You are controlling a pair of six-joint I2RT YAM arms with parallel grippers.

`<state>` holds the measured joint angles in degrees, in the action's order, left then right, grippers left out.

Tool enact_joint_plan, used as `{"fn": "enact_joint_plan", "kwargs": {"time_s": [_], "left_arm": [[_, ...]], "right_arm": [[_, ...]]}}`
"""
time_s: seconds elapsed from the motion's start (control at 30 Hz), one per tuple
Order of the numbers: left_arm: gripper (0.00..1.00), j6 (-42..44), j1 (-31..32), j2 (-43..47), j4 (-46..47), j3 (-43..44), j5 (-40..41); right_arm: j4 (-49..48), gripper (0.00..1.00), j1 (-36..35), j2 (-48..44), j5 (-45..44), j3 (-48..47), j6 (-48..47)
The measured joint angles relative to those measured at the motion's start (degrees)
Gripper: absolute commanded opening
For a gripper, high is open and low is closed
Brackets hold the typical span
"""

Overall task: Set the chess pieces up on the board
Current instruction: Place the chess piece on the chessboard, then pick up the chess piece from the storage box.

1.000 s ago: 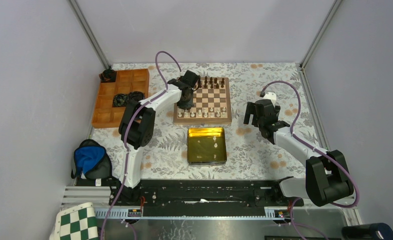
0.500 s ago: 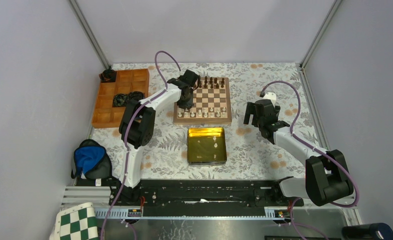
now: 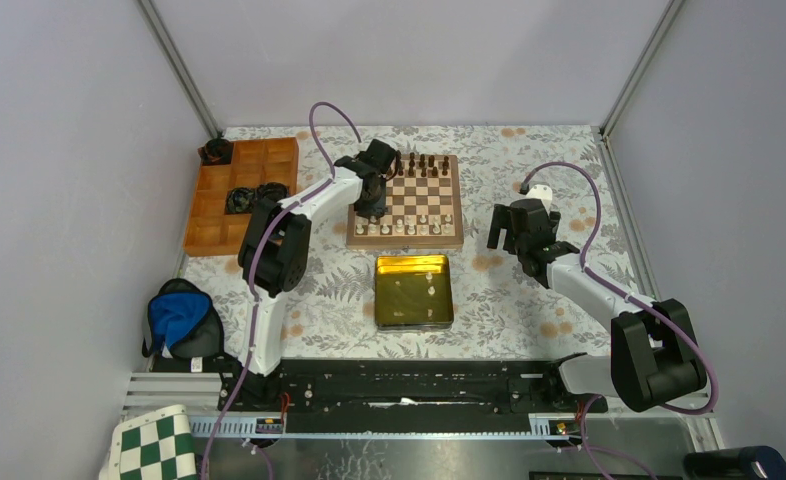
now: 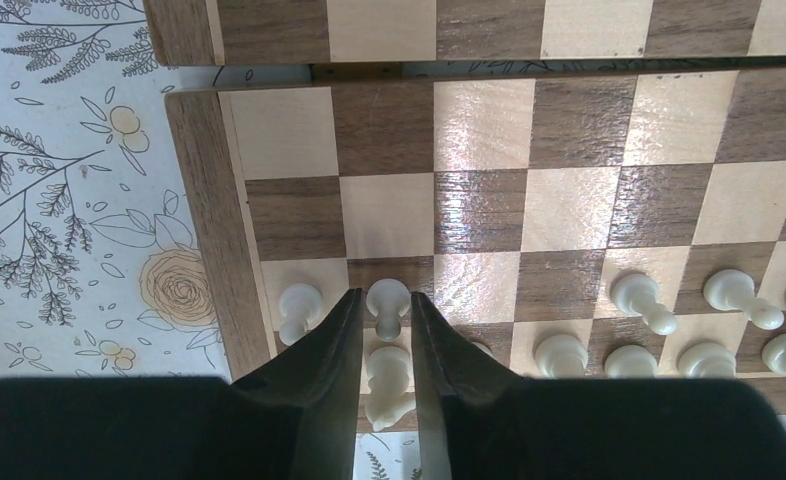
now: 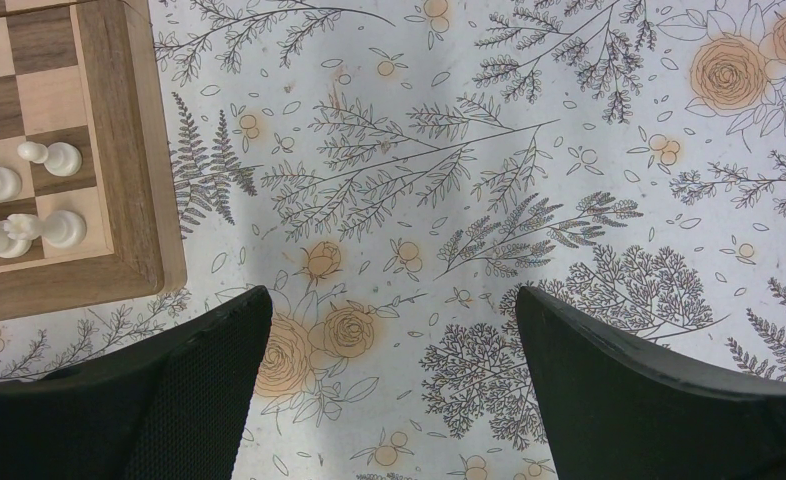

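Light glances off the glossy, lacquered-looking wood of the board (image 4: 204, 230), its grain plain along the tan rim, where smooth cream chess pieces (image 4: 637, 297) carry a faint plastic-like sheen. The fingers (image 4: 309, 370) of the left gripper (image 4: 384, 300) are matt black, while the right gripper (image 5: 391, 295) shows a fine mesh-like roughness on the inner face of one dark finger. Beneath them lies a matt, floral-printed table cover (image 5: 449, 200). Seen from overhead, a gold tin (image 3: 413, 290) gleams like polished metal, an orange tray (image 3: 269, 160) looks like satin-finished wood, and a blue bag (image 3: 177, 315) appears to be soft cloth
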<state>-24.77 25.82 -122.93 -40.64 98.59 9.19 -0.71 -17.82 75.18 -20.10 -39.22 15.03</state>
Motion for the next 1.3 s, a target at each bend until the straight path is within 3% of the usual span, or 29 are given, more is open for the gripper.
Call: {"fn": "enact_joint_plan", "kwargs": {"time_s": [0.2, 0.53, 0.87, 1.3], "left_arm": [[0.56, -0.31, -0.07, 0.11, -0.09, 1.14, 0.50], [0.70, -0.44, -0.26, 5.07, 0.33, 1.01, 2.40], [0.74, 0.39, 2.49, 16.90, 1.57, -3.65, 2.58], [0.68, 3.91, 22.77, 21.11, 1.97, -15.13, -0.48]], "right_arm": [[0.00, 1.00, 0.00, 0.00, 0.00, 0.00, 0.00], [0.04, 1.00, 0.00, -0.02, -0.02, 0.00, 0.00], [0.15, 1.00, 0.00, -1.62, -3.19, 0.22, 0.35], [0.13, 1.00, 1.40, -6.62, -11.93, 2.89, 6.03]]}}
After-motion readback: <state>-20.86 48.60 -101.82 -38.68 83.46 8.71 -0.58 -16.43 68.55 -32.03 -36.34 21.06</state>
